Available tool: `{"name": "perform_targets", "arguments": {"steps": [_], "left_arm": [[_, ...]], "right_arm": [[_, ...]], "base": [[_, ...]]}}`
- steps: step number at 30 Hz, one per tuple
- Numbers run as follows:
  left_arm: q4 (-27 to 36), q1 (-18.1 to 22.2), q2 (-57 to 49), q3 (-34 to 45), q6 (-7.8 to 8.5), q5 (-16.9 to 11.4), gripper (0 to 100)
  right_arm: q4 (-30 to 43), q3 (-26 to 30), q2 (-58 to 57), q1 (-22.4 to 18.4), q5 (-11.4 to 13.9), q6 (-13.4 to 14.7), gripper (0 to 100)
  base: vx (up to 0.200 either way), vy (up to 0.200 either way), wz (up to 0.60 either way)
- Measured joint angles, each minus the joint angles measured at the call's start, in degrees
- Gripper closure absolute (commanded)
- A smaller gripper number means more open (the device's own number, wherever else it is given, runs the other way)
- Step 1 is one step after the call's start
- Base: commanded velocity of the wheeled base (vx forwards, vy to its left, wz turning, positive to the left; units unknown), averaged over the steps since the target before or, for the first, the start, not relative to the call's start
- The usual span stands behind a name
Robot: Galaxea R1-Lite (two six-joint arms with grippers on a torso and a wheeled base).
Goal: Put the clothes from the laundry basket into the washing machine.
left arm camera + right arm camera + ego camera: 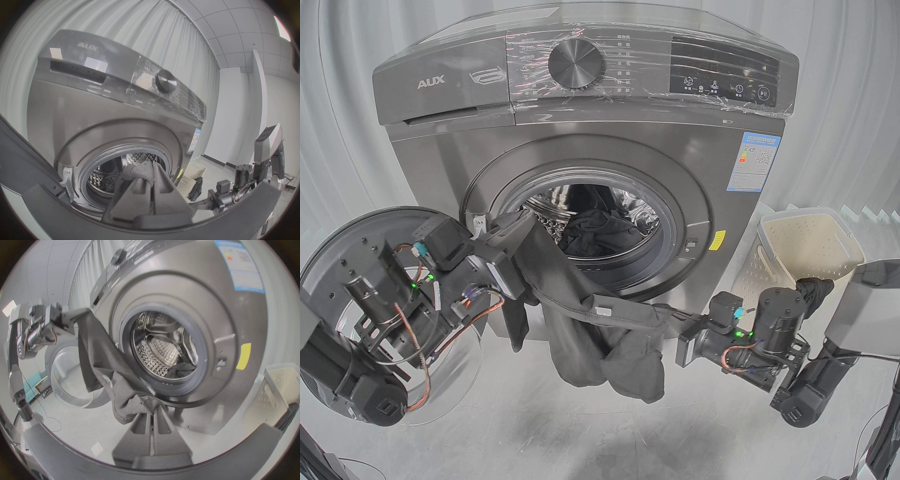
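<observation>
Washing machine: one (581, 156), front-loading, grey.
Door: one (337, 262), swung wide open at 9 o'clock from the drum mouth (594, 219).
Laundry basket: one (806, 237), cream, on the floor at 3 o'clock from the machine, close to its side.
Held garment: one (581, 325), dark, stretched between the two grippers. It sags at 6 o'clock under the drum mouth and hangs free in front of the machine.
Clothes in the drum: a dark pile (600, 228); I cannot count the pieces.
Dark cloth: one (815, 290), lying over the basket's near rim.
Left gripper: one (515, 225), clenched on the garment's upper end, at the 9 o'clock edge of the mouth.
Right gripper: one (675, 319), clenched on the garment's lower end, at 5 o'clock below the mouth.
Open room: bare floor (550, 425) under the garment.
</observation>
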Motion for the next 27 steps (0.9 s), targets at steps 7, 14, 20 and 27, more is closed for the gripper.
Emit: {"name": "perform_targets", "arguments": {"steps": [7,14,20,27], "left_arm": [[-0.6,-0.1,-8.0,8.1,-0.22,-1.8,100],[-0.8,0.2,-12.7,11.1,-0.29,-3.7,100],[-1.0,0.2,-14.3,12.9,-0.05,-4.1,100],[-1.0,1.0,-15.3,13.3,-0.07,-5.5,100]], "right_arm": [[-3.4,4.3,-8.2,-3.1,-0.1,3.2,100],[-4.1,3.5,-14.4,-3.8,-3.0,4.8,100],[-4.2,-1.0,-16.1,-3.6,-5.8,6.6,100],[-4.3,-4.2,-16.6,-2.9,-7.1,7.3,100]], "base": [[0.000,0.000,0.00],[0.000,0.000,0.00],[0.000,0.000,0.00],[0.000,0.000,0.00]]}}
